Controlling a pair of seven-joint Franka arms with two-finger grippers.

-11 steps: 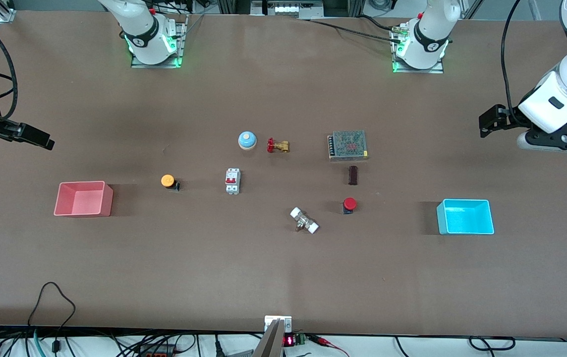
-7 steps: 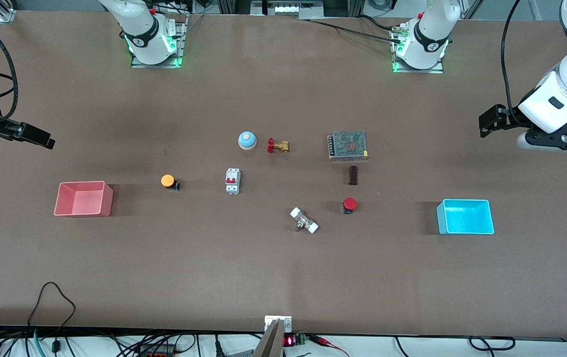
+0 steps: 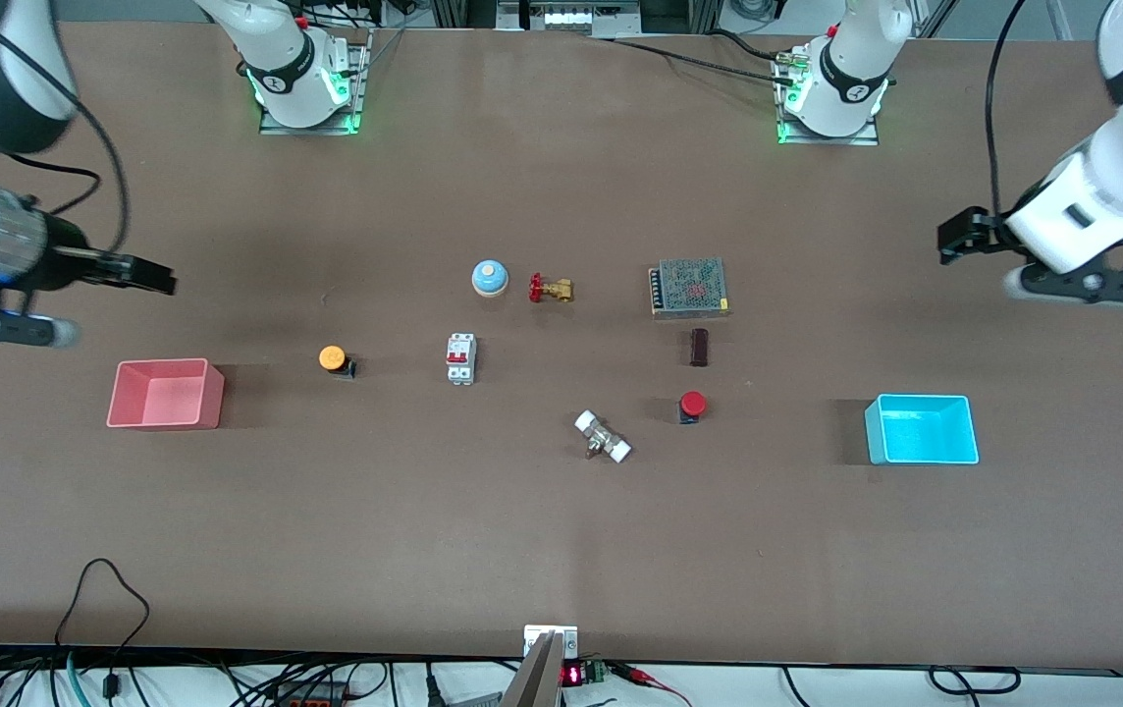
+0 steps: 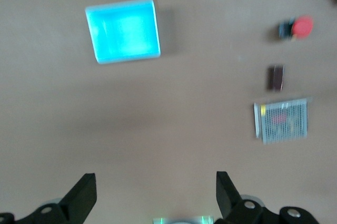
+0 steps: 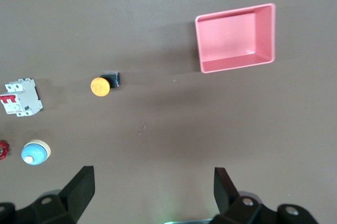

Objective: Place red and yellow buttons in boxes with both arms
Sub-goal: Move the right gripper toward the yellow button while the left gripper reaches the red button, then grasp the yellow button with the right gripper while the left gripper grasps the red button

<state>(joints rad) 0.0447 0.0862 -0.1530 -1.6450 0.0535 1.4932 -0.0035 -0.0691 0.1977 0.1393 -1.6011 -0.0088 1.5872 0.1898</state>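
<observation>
While both arms are held up over the table's ends, nothing is gripped. The left gripper is seen over bare table toward the left arm's end, fingers spread wide apart and empty. The right gripper is seen over bare table toward the right arm's end, fingers likewise spread and empty. The red button is found on the table between the white-capped fitting and the cyan box, apart from both. The yellow button is found between the pink box and the circuit breaker. Both boxes are seen empty.
</observation>
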